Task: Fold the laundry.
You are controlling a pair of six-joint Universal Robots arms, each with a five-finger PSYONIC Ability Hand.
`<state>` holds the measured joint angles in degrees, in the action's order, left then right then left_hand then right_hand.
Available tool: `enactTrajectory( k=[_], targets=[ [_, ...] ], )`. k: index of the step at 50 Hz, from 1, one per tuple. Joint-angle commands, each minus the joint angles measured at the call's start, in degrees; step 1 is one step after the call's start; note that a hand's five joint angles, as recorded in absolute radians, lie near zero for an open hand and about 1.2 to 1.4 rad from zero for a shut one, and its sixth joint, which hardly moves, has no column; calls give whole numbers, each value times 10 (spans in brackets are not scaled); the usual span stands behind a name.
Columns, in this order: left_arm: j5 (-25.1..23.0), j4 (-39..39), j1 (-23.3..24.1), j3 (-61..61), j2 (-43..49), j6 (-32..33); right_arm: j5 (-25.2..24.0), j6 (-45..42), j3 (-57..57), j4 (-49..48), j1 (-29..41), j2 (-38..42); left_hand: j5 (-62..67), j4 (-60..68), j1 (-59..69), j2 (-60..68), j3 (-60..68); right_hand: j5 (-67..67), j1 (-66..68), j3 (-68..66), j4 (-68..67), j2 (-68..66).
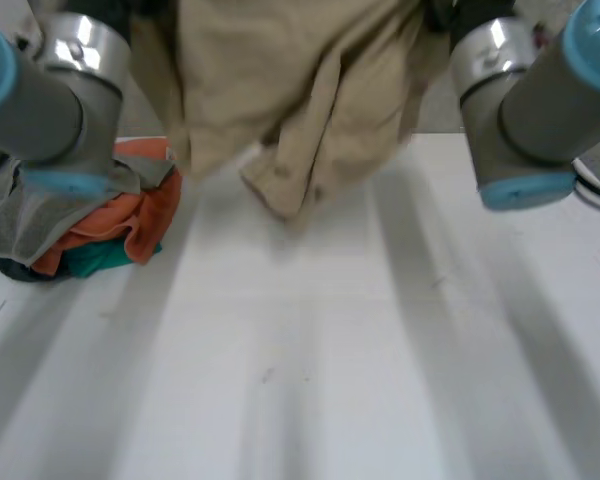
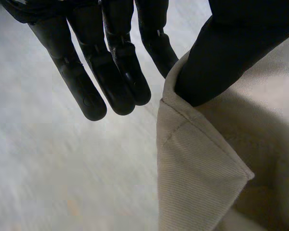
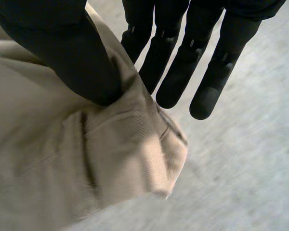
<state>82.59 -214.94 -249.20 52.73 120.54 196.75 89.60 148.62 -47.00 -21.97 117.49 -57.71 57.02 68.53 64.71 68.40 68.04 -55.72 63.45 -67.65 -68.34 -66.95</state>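
well, i have the tan garment [image 1: 300, 90] up off the table [image 1: 330, 360], hanging bunched and creased between my left arm [image 1: 50, 100] and my right arm [image 1: 540, 110], over the table's far side. its lowest fold droops toward the table near the middle of the far edge; i cannot tell whether it touches the top. by the table's left edge lies a pile of clothes [image 1: 110, 225], orange, teal and grey, partly under my left arm, and the garment's left side hangs just beside it.

my left hand [image 2: 221, 53] grips the garment at a hemmed corner. my thumb presses on the cloth's edge from one side and the nearest finger passes behind it on the other, so the cloth is pinched between the two. the corner itself hangs free past my thumb's tip. the other fingers [image 2: 115, 82] of that hand stand straight, just beside the cloth's edge and not on it.

my right hand [image 3: 62, 53] grips in much the same way. the thumb lies across a rolled, bunched edge of the garment and holds it against the finger next to it. the remaining fingers [image 3: 183, 72] reach out straight past that edge, clear of the cloth, and the bunched end hangs beyond my thumb.
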Motion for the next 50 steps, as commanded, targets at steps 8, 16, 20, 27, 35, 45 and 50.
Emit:
enactTrajectory(
  k=[8,16,20,27,35,45,50],
  targets=[
    [-15,80,1,209,-80,-39,-14,-35,-99,273,-3,-50,130,115,153,116,120,-143,165,-124,-117,-131],
    [-63,133,10,455,-137,-34,-15,-70,-314,434,-4,-57,130,115,153,116,120,-143,165,-124,-117,-131],
    [-65,153,8,560,-181,-26,-14,-76,-379,423,-5,-91,130,115,153,116,120,-143,165,-124,-117,-131],
    [-60,189,4,594,-248,35,-14,-69,-415,361,-6,-141,-427,-442,-404,-441,-437,557,-535,576,583,569],
    [-58,198,-20,563,-268,44,-14,-44,-381,325,-3,-160,-425,-440,-402,-439,-435,557,-535,576,583,569],
    [-55,257,-22,554,-219,38,-19,25,-278,424,-33,-138,-422,-437,-399,-436,-432,550,-527,569,576,562],
    [-58,271,-22,556,-196,38,-55,24,-277,481,-39,-101,-423,-438,-400,-437,-434,555,-532,574,581,567]
  ],
)
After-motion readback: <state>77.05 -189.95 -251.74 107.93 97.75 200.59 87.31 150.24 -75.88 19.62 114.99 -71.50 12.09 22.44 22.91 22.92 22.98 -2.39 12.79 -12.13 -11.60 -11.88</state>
